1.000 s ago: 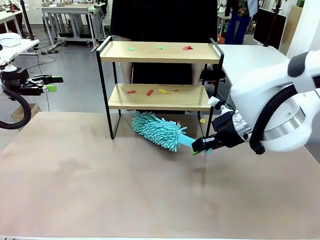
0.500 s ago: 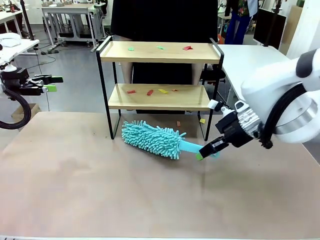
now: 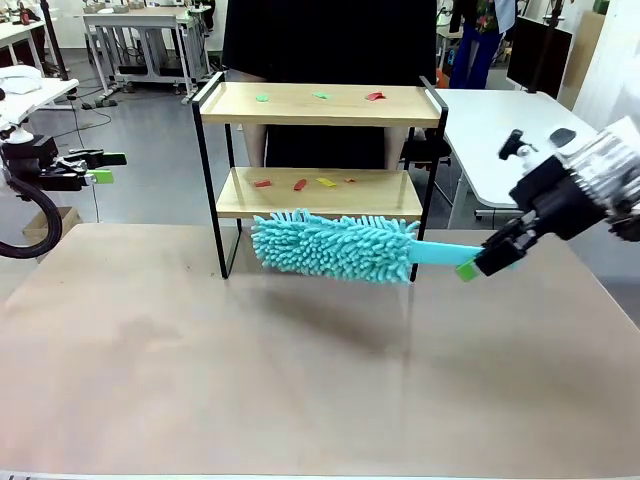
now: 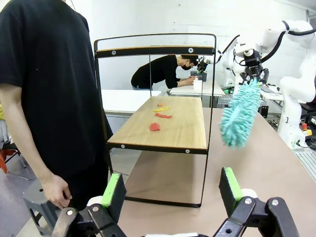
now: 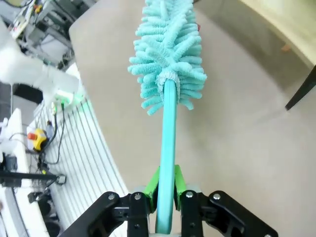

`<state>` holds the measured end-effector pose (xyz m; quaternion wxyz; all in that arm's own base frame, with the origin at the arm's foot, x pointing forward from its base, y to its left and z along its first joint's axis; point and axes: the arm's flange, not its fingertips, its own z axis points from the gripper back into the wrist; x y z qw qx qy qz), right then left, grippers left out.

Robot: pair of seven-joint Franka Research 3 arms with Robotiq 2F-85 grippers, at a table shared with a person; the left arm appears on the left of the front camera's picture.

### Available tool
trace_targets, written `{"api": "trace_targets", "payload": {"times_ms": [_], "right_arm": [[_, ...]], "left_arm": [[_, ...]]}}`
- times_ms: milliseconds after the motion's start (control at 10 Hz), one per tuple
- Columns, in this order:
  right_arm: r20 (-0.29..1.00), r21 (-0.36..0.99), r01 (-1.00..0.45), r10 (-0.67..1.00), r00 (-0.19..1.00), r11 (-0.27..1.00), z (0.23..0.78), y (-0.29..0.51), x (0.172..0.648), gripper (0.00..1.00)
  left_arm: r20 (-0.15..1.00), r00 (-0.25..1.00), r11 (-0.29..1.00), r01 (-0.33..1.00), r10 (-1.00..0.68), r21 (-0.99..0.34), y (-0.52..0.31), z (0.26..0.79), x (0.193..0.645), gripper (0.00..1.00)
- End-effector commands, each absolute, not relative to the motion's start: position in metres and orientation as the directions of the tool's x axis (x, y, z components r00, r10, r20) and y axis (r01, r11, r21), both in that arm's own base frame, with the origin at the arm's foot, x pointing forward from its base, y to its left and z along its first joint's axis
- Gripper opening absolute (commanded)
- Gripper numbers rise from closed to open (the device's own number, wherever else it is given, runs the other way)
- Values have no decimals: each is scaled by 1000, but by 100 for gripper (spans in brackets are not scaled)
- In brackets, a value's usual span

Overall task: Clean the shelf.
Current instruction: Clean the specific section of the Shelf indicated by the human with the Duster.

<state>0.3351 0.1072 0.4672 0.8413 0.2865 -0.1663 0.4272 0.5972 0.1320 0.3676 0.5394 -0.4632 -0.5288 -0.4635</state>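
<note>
The shelf [image 3: 318, 105] stands at the table's far side, two wooden boards in a black frame. Small red, green and yellow scraps [image 3: 300, 184] lie on both boards; from the left wrist, red scraps [image 4: 155, 126] show on a board. My right gripper [image 3: 478, 262] is shut on the handle of a teal fluffy duster [image 3: 335, 246]. The duster is held level above the table, its head just in front of the lower board. In the right wrist view the duster [image 5: 168, 54] runs straight out from the pads [image 5: 179, 180]. My left gripper [image 3: 98, 168] hangs open at the far left, off the table.
A person in black stands behind the shelf; their hand [image 4: 55, 189] hangs beside its end. Two small scraps [image 3: 404, 241] lie on the table under the shelf. A white table [image 3: 490, 120] stands at the right. Broad brown tabletop [image 3: 300, 380] lies in front.
My right gripper has lifted and swung right, raising the duster from a slant on the table under the shelf to a level hold by the lower board. The left arm stayed still.
</note>
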Motion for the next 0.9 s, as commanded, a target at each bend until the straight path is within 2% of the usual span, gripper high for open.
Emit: {"api": "trace_targets", "payload": {"times_ms": [0, 500, 800], "right_arm": [[465, 348, -806, 658, 592, 478, 475, 88, 327, 12], [339, 255, -836, 765, 548, 486, 533, 61, 316, 12], [284, 212, -869, 823, 492, 447, 535, 65, 304, 12]], "left_arm": [[1000, 2, 139, 990, -13, 0, 131, 369, 595, 100], [1000, 2, 139, 990, -13, 0, 131, 369, 595, 100], [1000, 2, 139, 990, -13, 0, 131, 369, 595, 100]]}}
